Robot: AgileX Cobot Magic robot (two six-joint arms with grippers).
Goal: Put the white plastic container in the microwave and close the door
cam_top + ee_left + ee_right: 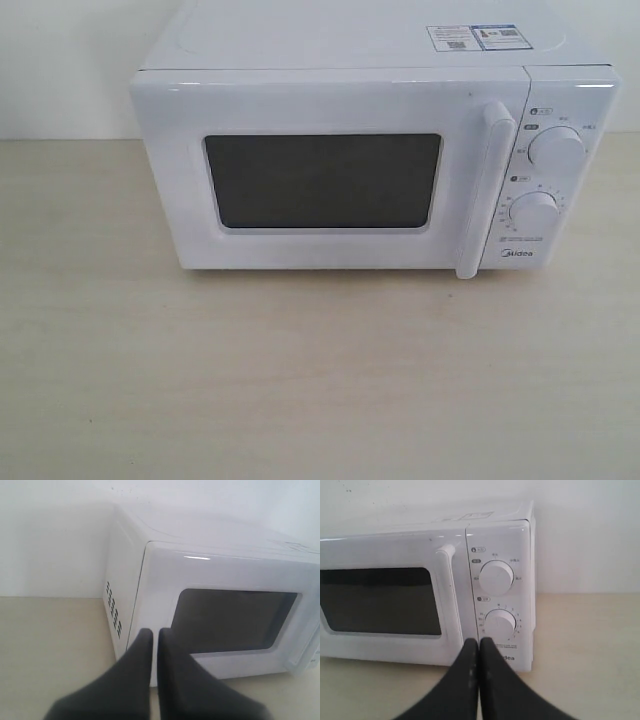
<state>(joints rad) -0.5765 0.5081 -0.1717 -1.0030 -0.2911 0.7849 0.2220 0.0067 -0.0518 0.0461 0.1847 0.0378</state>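
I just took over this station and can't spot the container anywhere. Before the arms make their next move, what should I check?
1. The door sits shut on the microwave: ok.
2. The white plastic container is located: not ok, no view shows it.
3. The container is inside, behind the dark window: cannot tell.
4. The handle has nothing in front of it: ok.
5. The left tool is closed and empty: ok.
6. The right tool is closed and empty: ok.
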